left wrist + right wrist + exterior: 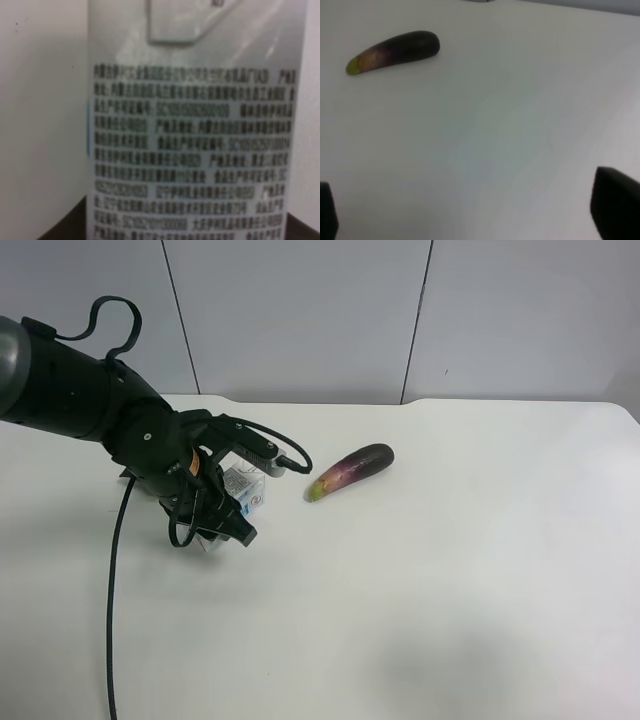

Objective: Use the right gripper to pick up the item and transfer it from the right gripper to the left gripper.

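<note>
The item, a small white drink carton (243, 488) with blue print, sits between the black fingers of the arm at the exterior high view's left. That arm trails a thin black cable. The carton fills the left wrist view (190, 125), its small black print close up, so this is my left gripper (228, 502), shut on the carton low over the table. My right gripper (470, 215) shows only in the right wrist view. Its two dark fingertips (615, 205) stand far apart at the frame's corners with nothing between them. The right arm is out of the exterior high view.
A purple eggplant (350, 470) lies on the white table (450, 590) a little to the right of the carton. It also shows in the right wrist view (395, 50), ahead of the right gripper. A grey panelled wall stands behind the table.
</note>
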